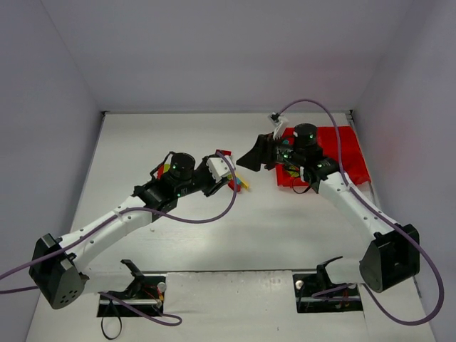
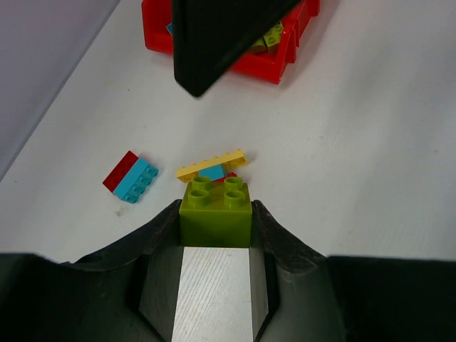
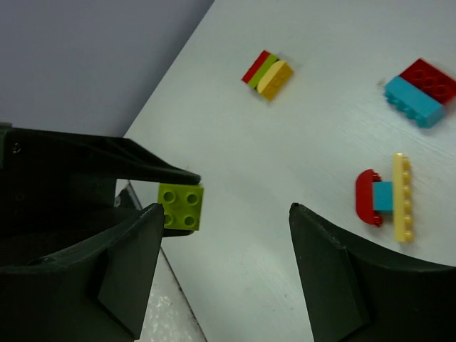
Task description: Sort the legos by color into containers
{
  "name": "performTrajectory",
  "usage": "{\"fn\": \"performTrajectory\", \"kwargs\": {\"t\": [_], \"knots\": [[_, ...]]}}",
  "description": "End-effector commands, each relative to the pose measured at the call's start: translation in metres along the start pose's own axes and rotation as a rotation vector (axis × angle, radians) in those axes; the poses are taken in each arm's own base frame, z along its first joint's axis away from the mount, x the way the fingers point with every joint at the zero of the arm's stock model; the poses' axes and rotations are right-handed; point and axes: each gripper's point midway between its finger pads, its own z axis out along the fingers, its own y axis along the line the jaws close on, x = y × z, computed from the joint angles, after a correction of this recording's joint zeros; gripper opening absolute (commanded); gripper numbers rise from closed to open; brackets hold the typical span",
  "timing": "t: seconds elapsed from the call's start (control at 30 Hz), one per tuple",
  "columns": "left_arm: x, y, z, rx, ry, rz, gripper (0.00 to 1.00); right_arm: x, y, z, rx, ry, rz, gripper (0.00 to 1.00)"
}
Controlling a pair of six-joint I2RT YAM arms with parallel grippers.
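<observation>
**One green brick in hand, most of the sorting yet to do**

The left gripper (image 2: 216,214) was closed snugly on a lime green brick (image 2: 214,206), studs up. It held the brick high above the loose pieces on the table (image 2: 370,178) and well short of the red tray (image 2: 265,68). The right gripper (image 3: 226,210) hung wide open with nothing in it, close to the left gripper and its brick.

Some sorting looked done. A cyan piece and a greenish one showed inside the tray, but the right arm hid most of it, so what sat in each compartment could not be told.

Three clumps lay on the table: a red-and-cyan pair (image 2: 130,177), a yellow plate (image 2: 211,164) joined to a cyan and a red piece, and a red-green-yellow stack (image 3: 266,73). Each mixed colours, so by my reckoning they would need pulling apart before going in — the task seemed nearer its start than its end.
</observation>
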Motion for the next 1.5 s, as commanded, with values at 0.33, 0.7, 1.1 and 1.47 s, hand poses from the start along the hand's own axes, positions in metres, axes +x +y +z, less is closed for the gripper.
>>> {"fn": "performTrajectory", "kwargs": {"t": [0.33,0.7,1.1,1.47], "knots": [[-0.034,0.001,-0.006,-0.011,-0.116,0.059,0.12,0.016,0.061,0.033,-0.219,0.017,-0.023,0.67],[-0.034,0.007,-0.008,-0.044,-0.122,0.059,0.12,0.039,0.06,0.045,-0.22,0.078,0.005,0.55],[-0.024,0.019,0.001,-0.113,-0.067,0.006,0.6,0.016,-0.009,0.038,0.041,0.019,-0.029,0.0],[0.011,0.06,0.015,-0.365,0.115,-0.185,0.64,-0.037,-0.176,-0.038,0.777,-0.146,-0.08,0.0]]}}
